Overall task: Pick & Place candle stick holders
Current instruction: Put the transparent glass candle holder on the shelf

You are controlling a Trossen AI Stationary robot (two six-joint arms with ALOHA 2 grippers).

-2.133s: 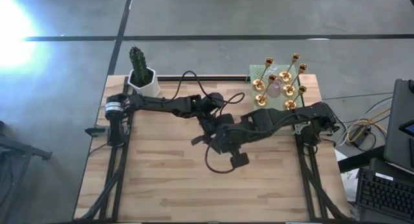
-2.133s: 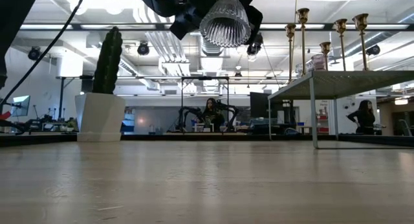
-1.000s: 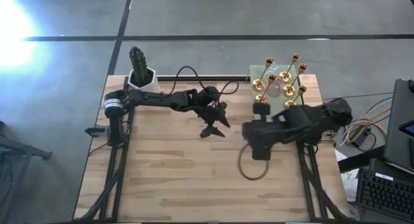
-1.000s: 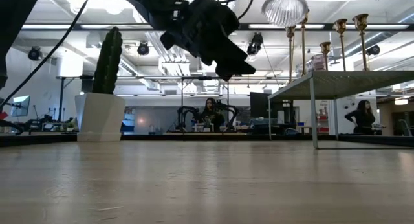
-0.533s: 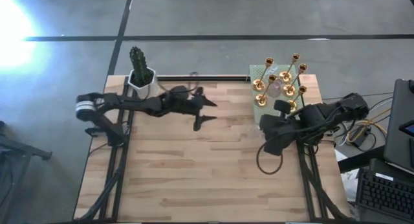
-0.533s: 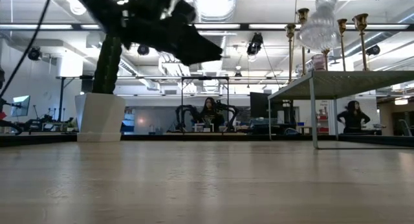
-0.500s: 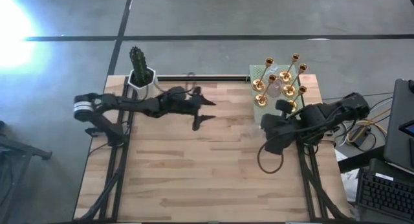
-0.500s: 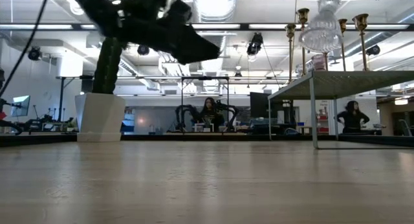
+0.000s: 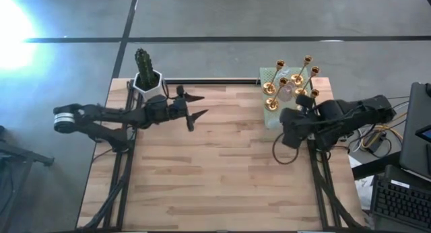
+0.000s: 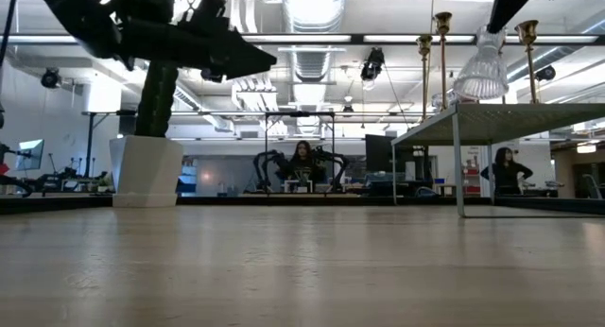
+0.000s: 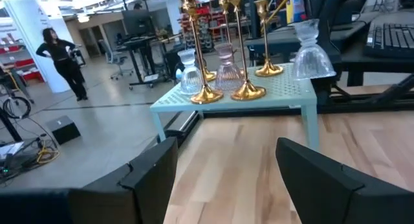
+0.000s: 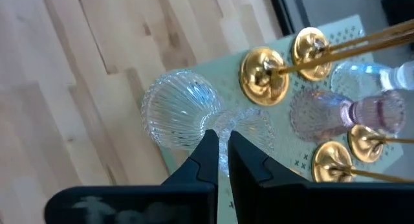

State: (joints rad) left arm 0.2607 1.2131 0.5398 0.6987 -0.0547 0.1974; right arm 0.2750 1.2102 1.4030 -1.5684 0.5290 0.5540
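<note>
My right gripper (image 12: 218, 141) clenched on clear glass holder (image 12: 184, 117), hanging at near corner of pale green stand (image 9: 268, 116), right of frame, beside gold holders (image 9: 291, 78). My left gripper (image 9: 192, 108) released, empty, upper left near cactus pot (image 9: 148, 81).

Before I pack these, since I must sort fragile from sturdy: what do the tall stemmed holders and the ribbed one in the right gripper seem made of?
The tall holders look like polished brass or gold-plated metal: mirror-bright, yellow. The ribbed holder, held in the right gripper, looks like clear pressed glass: see-through, fluted, glinting.
</note>
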